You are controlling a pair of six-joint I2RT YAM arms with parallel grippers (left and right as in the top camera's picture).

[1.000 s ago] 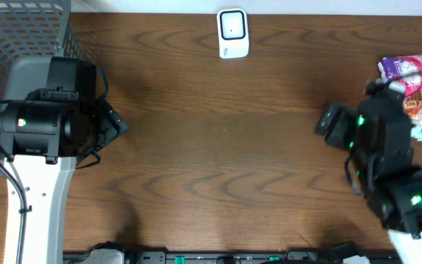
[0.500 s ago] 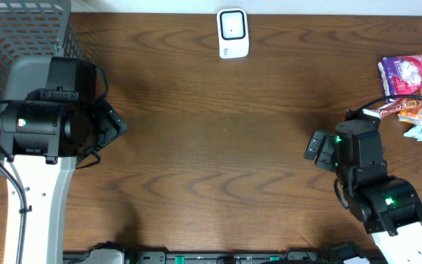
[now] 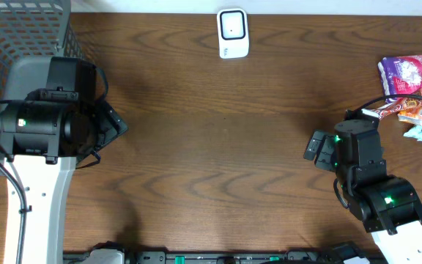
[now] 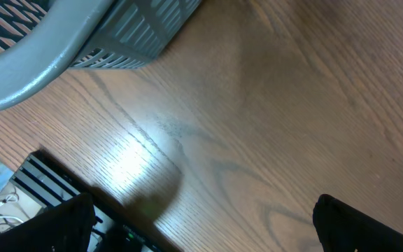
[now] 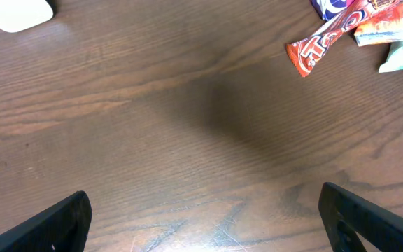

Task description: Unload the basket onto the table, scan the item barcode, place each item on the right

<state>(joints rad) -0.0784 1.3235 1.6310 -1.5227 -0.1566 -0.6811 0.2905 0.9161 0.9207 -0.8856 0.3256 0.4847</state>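
Now, the snack packets (image 3: 409, 88) lie at the far right, ahead and right of your right gripper (image 3: 318, 147), jaws spread and empty; your left gripper (image 3: 113, 125), also spread, sits well apart

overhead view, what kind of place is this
Probably a mock shop checkout: a white scanner at the far edge, snack packets on the right, a grey mesh basket on the left.
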